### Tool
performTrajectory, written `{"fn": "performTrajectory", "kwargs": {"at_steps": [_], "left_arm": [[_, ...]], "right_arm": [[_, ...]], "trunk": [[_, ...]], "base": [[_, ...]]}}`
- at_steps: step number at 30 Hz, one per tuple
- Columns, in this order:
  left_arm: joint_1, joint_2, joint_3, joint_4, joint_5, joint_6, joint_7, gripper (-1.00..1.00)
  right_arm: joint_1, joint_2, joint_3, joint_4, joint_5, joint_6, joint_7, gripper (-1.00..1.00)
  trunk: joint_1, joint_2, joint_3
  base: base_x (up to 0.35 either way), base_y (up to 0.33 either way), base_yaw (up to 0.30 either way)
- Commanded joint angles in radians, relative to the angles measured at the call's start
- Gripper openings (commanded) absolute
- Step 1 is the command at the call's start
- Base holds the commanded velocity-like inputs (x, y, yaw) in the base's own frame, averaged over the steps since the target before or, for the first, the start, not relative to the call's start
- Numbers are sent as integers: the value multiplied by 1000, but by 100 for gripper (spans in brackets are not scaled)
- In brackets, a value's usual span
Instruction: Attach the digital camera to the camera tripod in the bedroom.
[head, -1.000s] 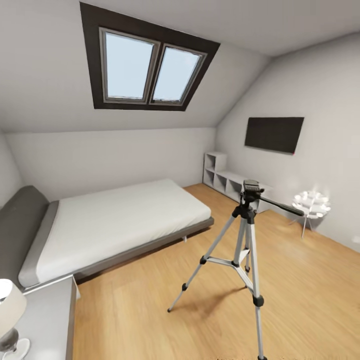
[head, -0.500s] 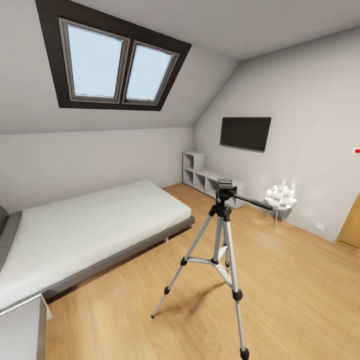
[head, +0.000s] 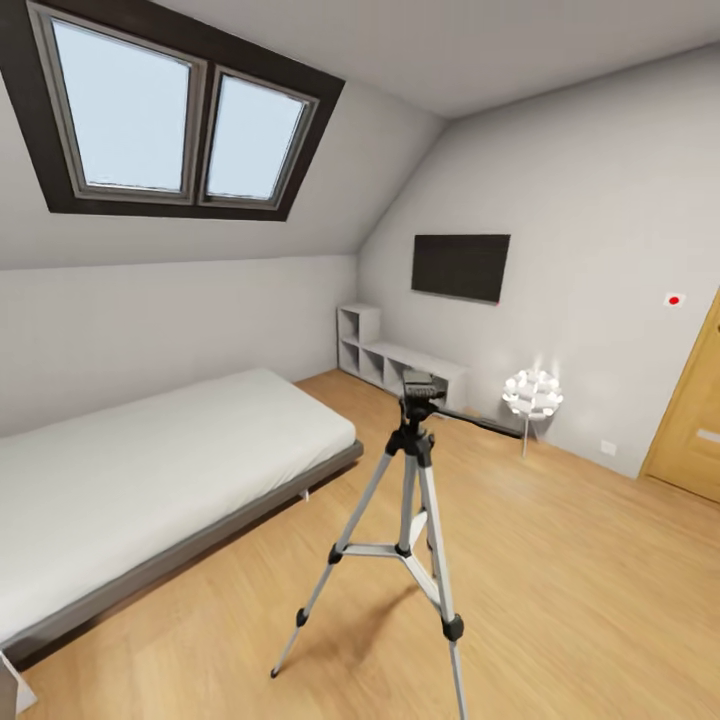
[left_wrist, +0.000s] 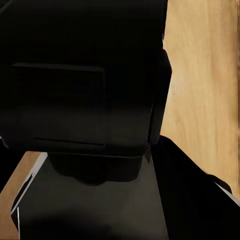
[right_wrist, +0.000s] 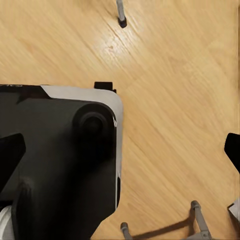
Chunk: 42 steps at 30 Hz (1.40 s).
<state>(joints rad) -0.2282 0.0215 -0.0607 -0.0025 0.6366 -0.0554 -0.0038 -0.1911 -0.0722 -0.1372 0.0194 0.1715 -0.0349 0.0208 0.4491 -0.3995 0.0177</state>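
Observation:
The camera tripod (head: 408, 500) stands on the light wood floor in the middle of the bedroom, silver legs spread, its black head (head: 421, 385) bare on top. In the left wrist view a black boxy body with a rectangular back panel, the digital camera (left_wrist: 85, 100), sits right in front of the lens, and my left gripper looks shut on it, fingers partly hidden. The right wrist view has my right gripper (right_wrist: 120, 152) open, one fingertip (right_wrist: 233, 150) at each edge of the picture, over my base and the floor. Tripod feet (right_wrist: 121, 20) stand close by.
A grey-framed white bed (head: 150, 470) lies left of the tripod. White cube shelves (head: 385, 360), a wall TV (head: 460, 266) and a small white lamp (head: 531, 393) stand along the far wall. A wooden door (head: 695, 410) is at the right. Open floor surrounds the tripod.
The head view has swung to the right: the bed head and all but a corner of the nightstand have left the picture, the door has come in. The tripod itself stands where it was.

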Motion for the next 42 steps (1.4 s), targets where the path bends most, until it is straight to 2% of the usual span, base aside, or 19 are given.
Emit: {"fn": "performTrajectory", "kwargs": {"at_steps": [1,7,16,28,42], "left_arm": [[0,0,-7,1,5,-3,-1,-100],[0,1,-7,1,5,-6,-1,-100],[0,-3,-7,-1,4,-7,-1,-100],[0,-1,-8,-1,4,-6,-1,-100],[0,1,-7,1,6,-6,-1,-100]], "right_arm": [[-1,0,-8,2,10,-4,2,100],[-1,0,-4,2,11,-7,1,100],[-1,0,-4,2,11,-8,1,100],[-1,0,-4,2,12,-7,1,100],[-1,3,-2,2,15,3,6,100]], "trunk": [[1,-1,0],[1,-1,0],[1,-1,0],[1,-1,0],[1,-1,0]], "base": [[314,-146,-15],[247,-120,-5],[32,-38,0],[56,-225,0],[6,-16,0]]}}
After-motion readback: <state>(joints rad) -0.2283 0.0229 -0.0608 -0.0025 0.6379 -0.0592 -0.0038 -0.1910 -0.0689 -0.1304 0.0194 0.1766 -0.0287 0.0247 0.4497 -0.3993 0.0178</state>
